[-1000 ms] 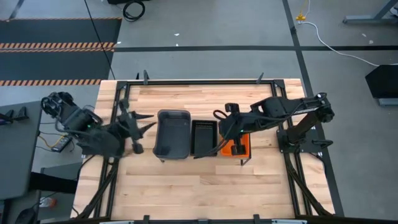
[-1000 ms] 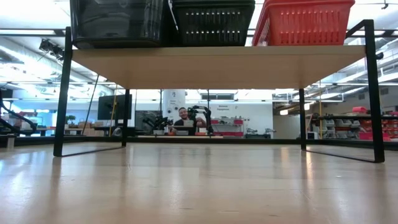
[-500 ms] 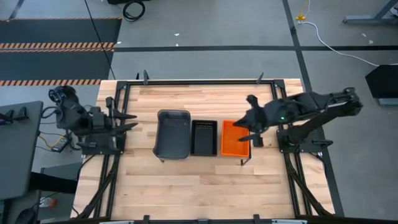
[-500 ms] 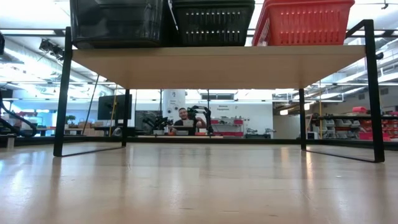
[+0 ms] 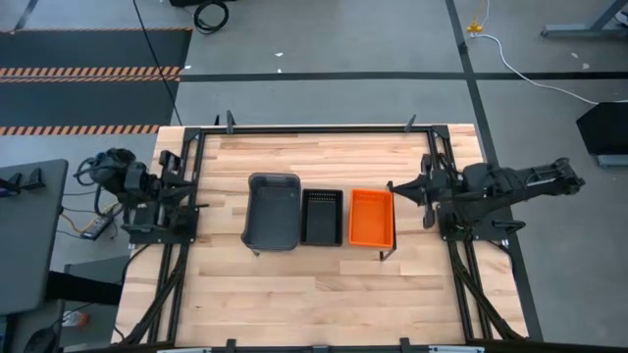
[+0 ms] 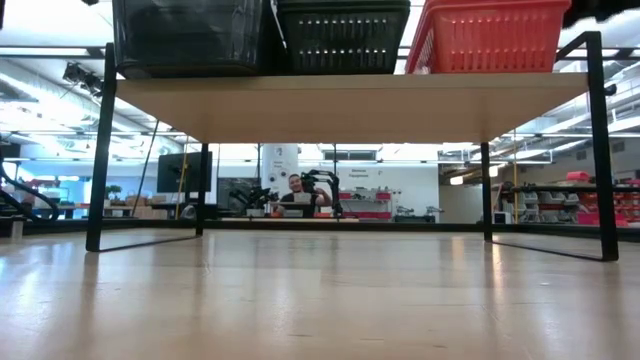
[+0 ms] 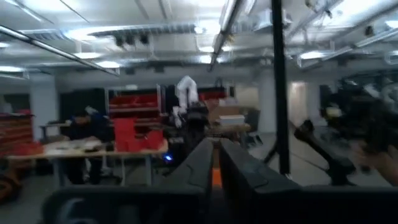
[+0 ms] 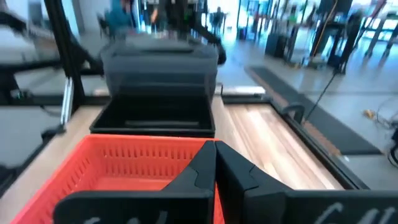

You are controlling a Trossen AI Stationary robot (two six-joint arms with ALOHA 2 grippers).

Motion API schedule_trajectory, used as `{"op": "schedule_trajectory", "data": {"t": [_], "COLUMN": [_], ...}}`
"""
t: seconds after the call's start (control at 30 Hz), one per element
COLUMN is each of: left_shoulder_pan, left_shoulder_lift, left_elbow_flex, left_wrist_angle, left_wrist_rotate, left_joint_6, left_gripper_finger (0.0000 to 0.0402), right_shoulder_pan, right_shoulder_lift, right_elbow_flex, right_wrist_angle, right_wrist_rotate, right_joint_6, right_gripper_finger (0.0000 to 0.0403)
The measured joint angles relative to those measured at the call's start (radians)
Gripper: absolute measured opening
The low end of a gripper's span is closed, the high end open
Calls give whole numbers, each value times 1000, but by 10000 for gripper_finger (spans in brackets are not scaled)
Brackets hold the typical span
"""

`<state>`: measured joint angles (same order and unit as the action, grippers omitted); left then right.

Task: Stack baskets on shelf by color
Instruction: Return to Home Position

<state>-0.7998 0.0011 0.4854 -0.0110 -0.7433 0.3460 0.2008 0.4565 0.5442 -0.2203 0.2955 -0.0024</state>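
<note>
Frame centre: the shelf [image 6: 350,105] carries a grey basket [image 5: 273,211], a black basket [image 5: 321,217] and an orange basket [image 5: 371,218] side by side. The right gripper [image 5: 392,185], fingers pressed together, lies near the orange basket's upper right corner. The left gripper [image 7: 214,149], likewise closed, sits at the left edge of the table [image 5: 314,294]. Open tabletop lies above and below the shelf.

Blocked at the middle of the surface [image 5: 314,294] by the shelf [image 6: 350,105], filled side by side with a grey basket [image 5: 273,210], a black basket [image 5: 322,216] and an orange basket [image 5: 371,217]. Open on bare wood before, behind and beside it. Passable underneath, between thin black legs [image 6: 100,150]. Flanked by the left hand [image 7: 214,168] at the left edge and the right hand [image 8: 216,149] near the orange end.
</note>
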Motion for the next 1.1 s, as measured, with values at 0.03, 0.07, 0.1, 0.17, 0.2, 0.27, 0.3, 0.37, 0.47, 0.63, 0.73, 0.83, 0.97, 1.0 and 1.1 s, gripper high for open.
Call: {"op": "schedule_trajectory", "data": {"t": [0.03, 0.07, 0.1, 0.17, 0.2, 0.27, 0.3, 0.37, 0.47, 0.63, 0.73, 0.83, 0.97, 1.0, 1.1], "left_shoulder_pan": [1, 3, 7, 14, 18, 30, 36, 51, 80, 147, 186, 222, 253, 257, 267], "left_shoulder_lift": [2, 6, 7, 8, 7, 2, 2, 4, 4, 3, 3, 3, 3, 3, 3], "left_elbow_flex": [-21, -42, -60, -92, -105, -130, -138, -159, -215, -305, -352, -372, -367, -368, -374], "left_wrist_angle": [43, 73, 95, 143, 154, 153, 154, 162, 152, 156, 152, 141, 112, 80, 6], "left_wrist_rotate": [-7, -11, -3, 26, 30, 35, 34, 41, 48, 70, 101, 135, 224, 228, 228], "left_joint_6": [15, 37, 53, 64, 67, 56, 48, 28, -10, -113, -181, -226, -265, -286, -340], "left_gripper_finger": [26, 14, 8, 7, 7, 5, 4, 4, 3, 2, 1, 1, 1, 1, 1], "right_shoulder_pan": [-1, 0, 0, 0, -1, -5, -9, -18, -34, -80, -126, -182, -256, -274, -313], "right_shoulder_lift": [-34, -66, -94, -144, -169, -210, -230, -262, -304, -362, -400, -435, -452, -452, -442], "right_elbow_flex": [-35, -68, -101, -155, -182, -224, -243, -279, -333, -422, -467, -503, -534, -538, -538], "right_wrist_angle": [27, 46, 71, 99, 108, 126, 129, 124, 123, 130, 148, 185, 239, 245, 254], "right_wrist_rotate": [0, 0, 0, 0, 1, 3, 3, 15, 48, 71, 45, -52, -288, -329, -383], "right_joint_6": [-1, -7, -21, -51, -60, -75, -83, -93, -119, -182, -203, -211, -211, -210, -199], "right_gripper_finger": [11, 11, 11, 11, 11, 11, 11, 11, 11, 11, 11, 11, 11, 11, 11]}}
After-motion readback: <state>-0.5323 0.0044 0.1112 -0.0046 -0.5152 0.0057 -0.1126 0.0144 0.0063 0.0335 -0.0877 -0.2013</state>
